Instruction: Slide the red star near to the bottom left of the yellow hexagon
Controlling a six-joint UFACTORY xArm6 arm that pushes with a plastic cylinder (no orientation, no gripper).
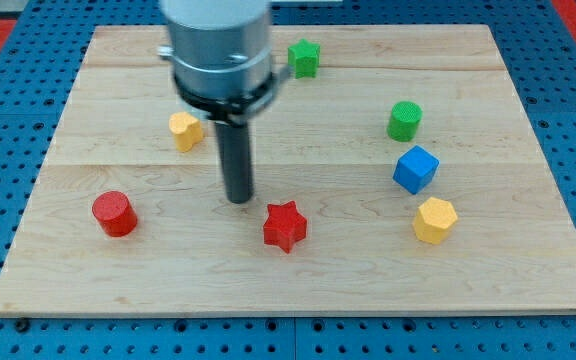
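My tip [239, 199] (a bare rod, nothing to clench) rests just beside the red star [285, 225], at its ten o'clock. The yellow hexagon [434, 220] sits well apart at three o'clock. An off-centre push could spin the star aside.

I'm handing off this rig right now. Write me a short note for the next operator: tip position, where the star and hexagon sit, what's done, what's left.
Tip: my tip is on the board, just up and to the view's left of the red star, a small gap between them, not touching as far as I can tell.
Star: low on the board, near the middle.
Yellow hexagon: toward the view's right, about level with the star, right below the blue cube.
Done: nothing visible yet; the star is well left of the hexagon.
Left: push the star toward the view's right until it sits near the hexagon's bottom left.
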